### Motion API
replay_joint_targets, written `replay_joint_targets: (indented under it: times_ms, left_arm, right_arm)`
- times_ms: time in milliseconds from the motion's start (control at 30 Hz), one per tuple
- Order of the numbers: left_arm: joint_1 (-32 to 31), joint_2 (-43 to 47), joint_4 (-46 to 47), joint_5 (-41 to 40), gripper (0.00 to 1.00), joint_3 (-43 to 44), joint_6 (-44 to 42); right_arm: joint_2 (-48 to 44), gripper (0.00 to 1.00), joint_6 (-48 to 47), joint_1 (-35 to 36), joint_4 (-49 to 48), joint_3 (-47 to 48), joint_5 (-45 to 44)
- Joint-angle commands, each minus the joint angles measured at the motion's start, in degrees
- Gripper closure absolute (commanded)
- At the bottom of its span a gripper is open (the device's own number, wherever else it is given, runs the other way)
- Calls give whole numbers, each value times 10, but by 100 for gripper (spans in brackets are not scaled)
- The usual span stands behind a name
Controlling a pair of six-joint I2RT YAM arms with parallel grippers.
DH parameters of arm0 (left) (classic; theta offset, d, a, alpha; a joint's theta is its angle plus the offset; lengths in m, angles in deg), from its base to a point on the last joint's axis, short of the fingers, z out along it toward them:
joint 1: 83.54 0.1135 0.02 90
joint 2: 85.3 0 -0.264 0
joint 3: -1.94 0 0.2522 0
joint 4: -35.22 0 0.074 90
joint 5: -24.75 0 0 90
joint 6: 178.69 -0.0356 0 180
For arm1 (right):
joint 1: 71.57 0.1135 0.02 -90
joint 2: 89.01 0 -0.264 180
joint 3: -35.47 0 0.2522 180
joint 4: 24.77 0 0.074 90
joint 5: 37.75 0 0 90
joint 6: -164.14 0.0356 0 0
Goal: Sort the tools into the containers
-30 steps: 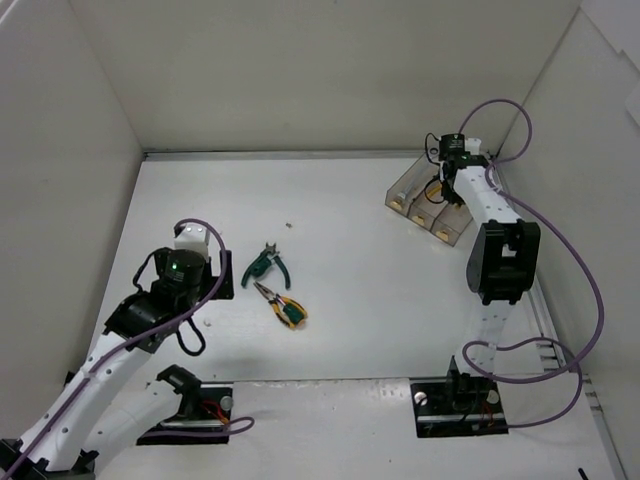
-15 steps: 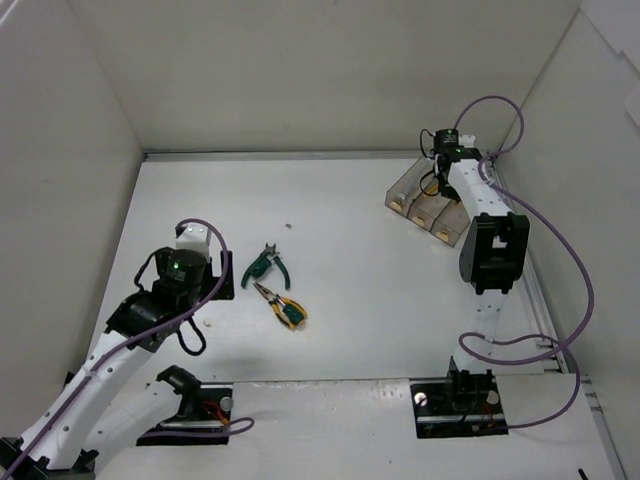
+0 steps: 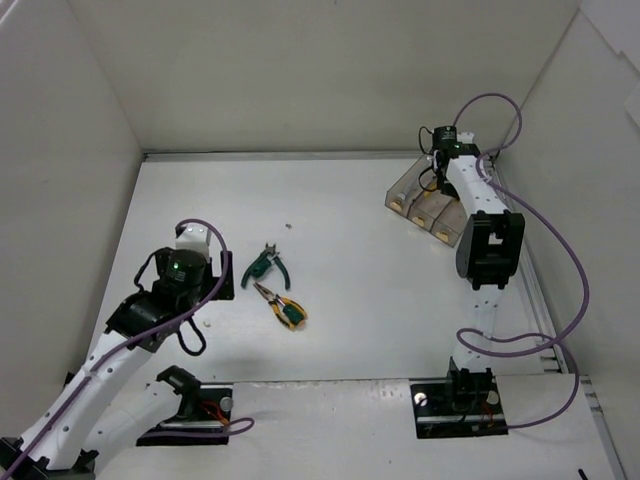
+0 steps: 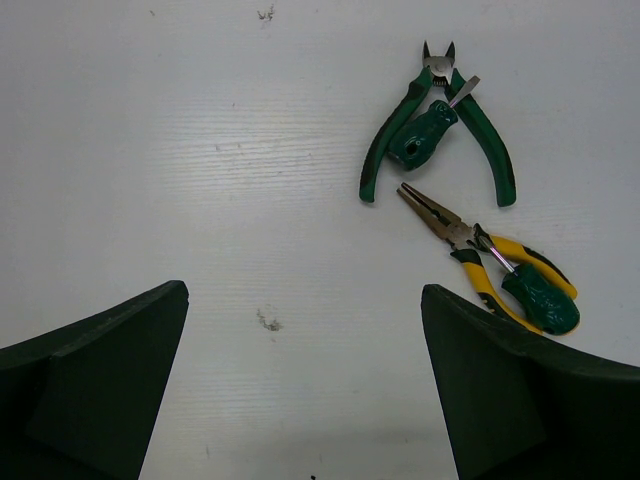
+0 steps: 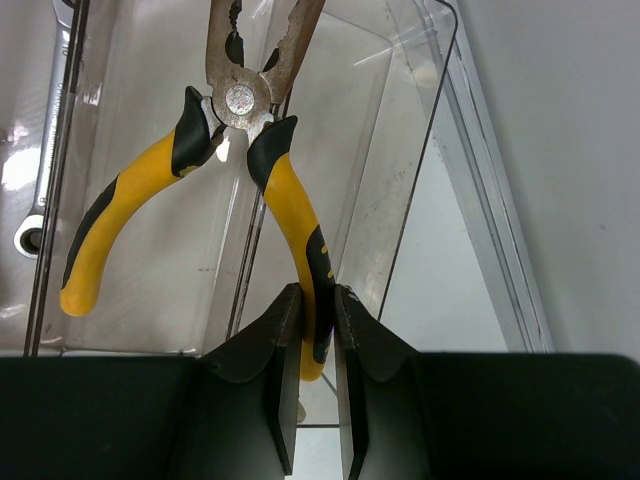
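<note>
Nearest, the left gripper (image 4: 305, 400) gapes wide and empty. Green-handled cutters (image 4: 440, 72) and yellow-and-black-handled pliers (image 4: 458, 235) lie at its two o'clock. At the table's two o'clock, the right gripper (image 5: 318, 300) pinches one handle of yellow-and-black-handled pliers (image 5: 283, 195) over the clear brownish plastic tray (image 5: 470, 170). Released there, they might straddle a divider. Only its wrist view shows that pinch.

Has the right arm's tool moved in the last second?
Yes. The right tool, shut on the yellow-and-black-handled pliers, shifted slightly left relative to the clear plastic tray.
</note>
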Motion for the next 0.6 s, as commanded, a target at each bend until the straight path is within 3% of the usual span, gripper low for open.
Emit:
replay_joint_targets:
  times_ms: [0,233,567]
  left_arm:
    - [4,-5,21,-8,0,10,-7]
    - [4,-3,22,-8,0,10,-7]
    - [4,-1,23,-7,0,11,-7]
  right_arm:
    - [-1,100,5,2,4,35,-42]
    - [3,100,7,4,5,29,-43]
    - [14,90,5,14,5,40,-37]
